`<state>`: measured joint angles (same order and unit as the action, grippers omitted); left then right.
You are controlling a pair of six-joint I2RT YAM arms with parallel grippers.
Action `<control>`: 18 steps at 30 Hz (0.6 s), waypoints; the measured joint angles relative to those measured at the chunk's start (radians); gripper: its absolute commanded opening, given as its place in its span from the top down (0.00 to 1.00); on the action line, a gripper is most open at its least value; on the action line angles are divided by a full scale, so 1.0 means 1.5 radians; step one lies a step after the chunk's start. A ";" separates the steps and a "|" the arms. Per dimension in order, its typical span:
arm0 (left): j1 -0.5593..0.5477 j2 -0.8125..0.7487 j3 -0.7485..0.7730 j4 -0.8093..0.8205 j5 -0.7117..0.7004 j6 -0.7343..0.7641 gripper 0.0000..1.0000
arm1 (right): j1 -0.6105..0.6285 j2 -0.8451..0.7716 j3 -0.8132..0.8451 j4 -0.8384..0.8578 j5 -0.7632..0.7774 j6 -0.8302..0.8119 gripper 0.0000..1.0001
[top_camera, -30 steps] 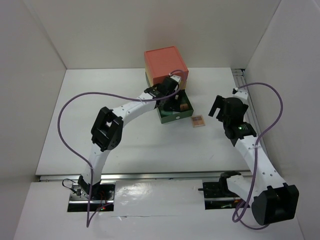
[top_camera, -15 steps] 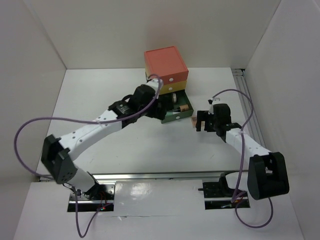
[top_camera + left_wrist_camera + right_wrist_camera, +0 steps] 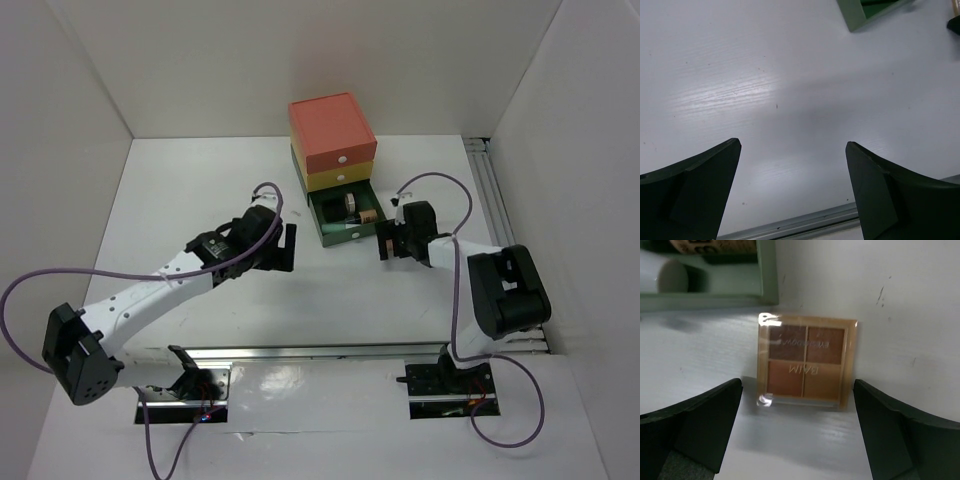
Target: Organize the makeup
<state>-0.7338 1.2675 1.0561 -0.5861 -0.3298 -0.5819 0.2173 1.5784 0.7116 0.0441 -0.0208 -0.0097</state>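
Right hand (image 3: 386, 243) has dropped over palette (image 3: 806, 361), four-panned in wrist view.

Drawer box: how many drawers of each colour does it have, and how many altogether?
coral drawer: 1
yellow drawer: 1
green drawer: 1 (pulled open)
Total: 3

Bright, even light, soft shadows
We see a pale sheen on the table (image 3: 740, 95) in the left wrist view; the right wrist view is dimmer, its palette (image 3: 806, 361) slightly blurred.
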 measured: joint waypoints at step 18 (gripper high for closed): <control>0.007 -0.036 0.027 -0.014 -0.040 -0.018 0.00 | 0.050 -0.140 0.023 -0.140 0.137 0.046 0.54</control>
<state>-0.7231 1.2133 1.0966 -0.6071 -0.3897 -0.6094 0.2916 1.3685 0.7460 -0.1658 0.1852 0.0593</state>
